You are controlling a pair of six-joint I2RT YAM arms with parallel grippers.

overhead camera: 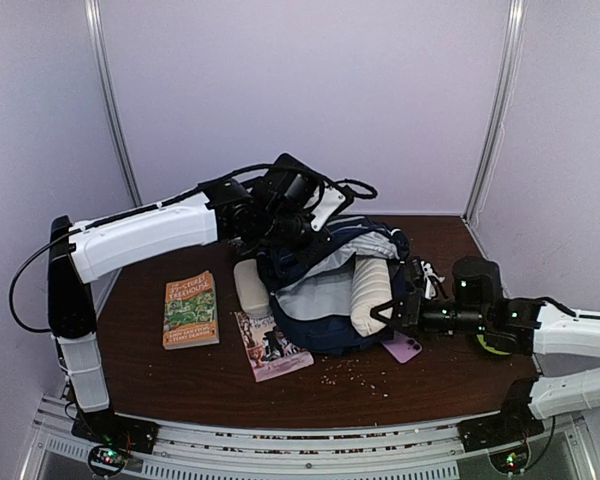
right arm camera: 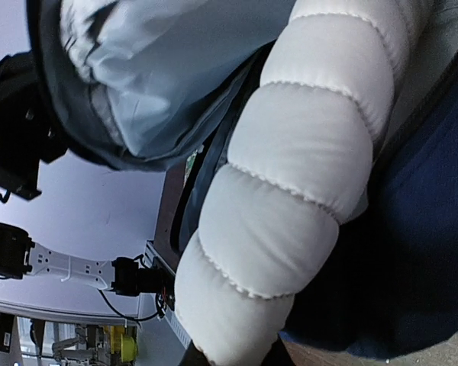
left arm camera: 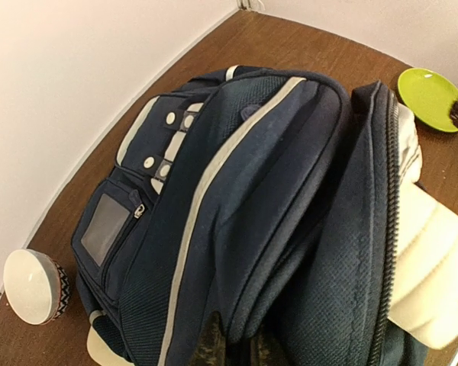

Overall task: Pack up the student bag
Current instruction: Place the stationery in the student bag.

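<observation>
The student bag (overhead camera: 325, 290), navy with white stripes and grey lining, lies open mid-table. My left gripper (overhead camera: 278, 236) is at its far upper edge. In the left wrist view it (left arm camera: 240, 349) is shut on a fold of the bag (left arm camera: 237, 191) beside the open zip and holds it up. My right gripper (overhead camera: 387, 314) is shut on the near end of a white quilted pouch (overhead camera: 370, 290), which lies partly inside the bag's opening. In the right wrist view the pouch (right arm camera: 290, 198) fills the frame between my dark fingertips (right arm camera: 195, 357), against the grey lining (right arm camera: 153, 69).
A green book (overhead camera: 191, 310) and a pink-covered book (overhead camera: 272, 347) lie left of the bag. A cream pouch (overhead camera: 250, 287) rests against its left side. A pink phone (overhead camera: 403, 348) lies at its right. There is also a green plate (left arm camera: 430, 97) and a patterned bowl (left arm camera: 33, 286).
</observation>
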